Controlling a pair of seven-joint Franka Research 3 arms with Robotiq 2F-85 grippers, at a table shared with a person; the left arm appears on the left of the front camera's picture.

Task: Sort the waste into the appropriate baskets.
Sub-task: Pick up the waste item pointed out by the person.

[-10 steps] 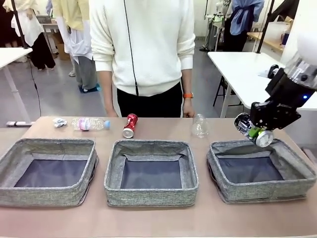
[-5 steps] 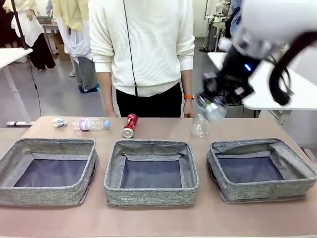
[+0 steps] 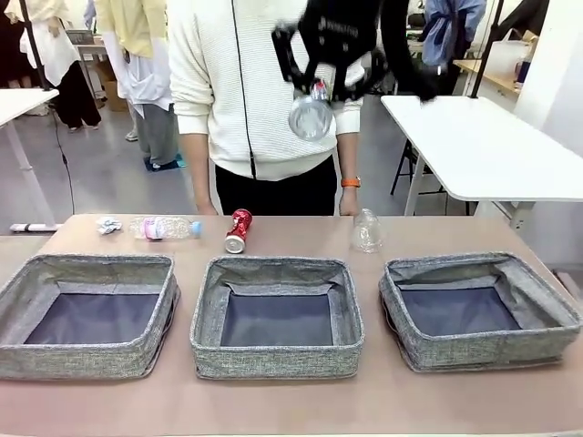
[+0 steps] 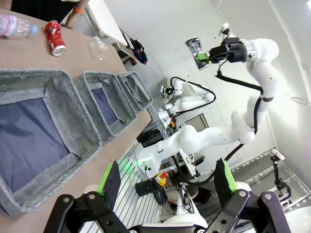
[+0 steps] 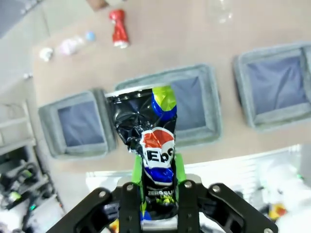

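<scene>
My right gripper hangs high above the table's near middle, shut on the crushed dark blue Pepsi can. The right wrist view looks down past the gripper and the can onto three grey baskets. In the front view these are the left basket, the middle one and the right one. Behind them lie a paper wad, a clear bottle, a red can and a clear container. My left gripper is open, off the table's side.
A person in a white sweater stands at the far edge, hands hanging by the table. A white table stands behind at the right. Bare tabletop runs along the front of the baskets.
My right arm has swung up and to the left with the Pepsi can, from over the right basket to high above the table's middle. The waste on the table has stayed put.
</scene>
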